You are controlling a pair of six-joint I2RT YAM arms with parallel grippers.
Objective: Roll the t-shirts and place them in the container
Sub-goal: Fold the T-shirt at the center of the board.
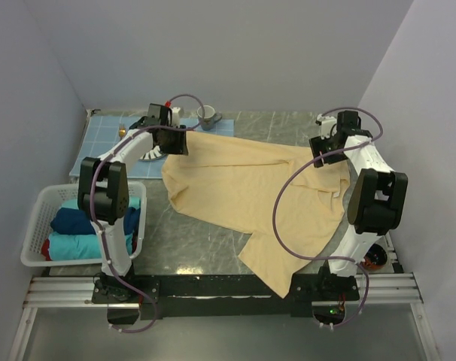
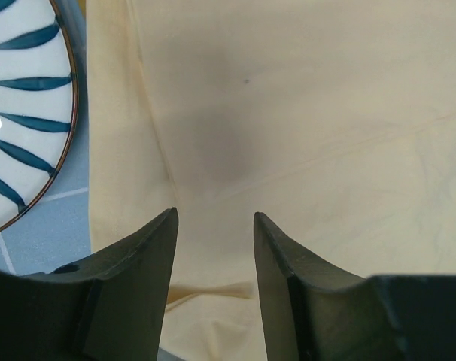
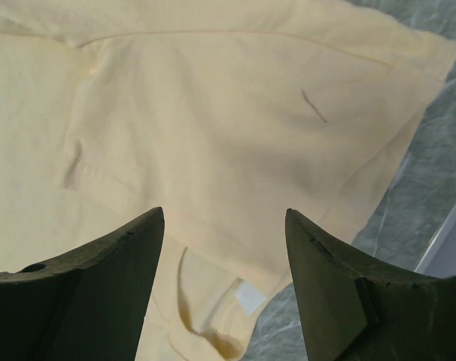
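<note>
A large pale yellow t-shirt (image 1: 243,188) lies spread and creased on the grey table. My left gripper (image 1: 179,143) hangs over its far left corner, jaws open, with only flat cloth (image 2: 288,113) below the gap (image 2: 215,218). Over the shirt's far right part, my right gripper (image 1: 320,158) is open too (image 3: 224,214). Beneath it lie yellow cloth (image 3: 213,113) and the neck opening with its white label (image 3: 250,295). Neither gripper holds anything. Folded teal (image 1: 74,244) and navy (image 1: 74,220) t-shirts sit in a white basket (image 1: 36,218) at the left.
A light blue grid placemat (image 1: 107,131) lies at the far left, carrying a blue-striped white plate (image 2: 25,113) right beside the shirt's edge. A mug (image 1: 208,116) stands behind the shirt. Bare marbled table (image 3: 431,173) shows to the right of the shirt. Walls enclose three sides.
</note>
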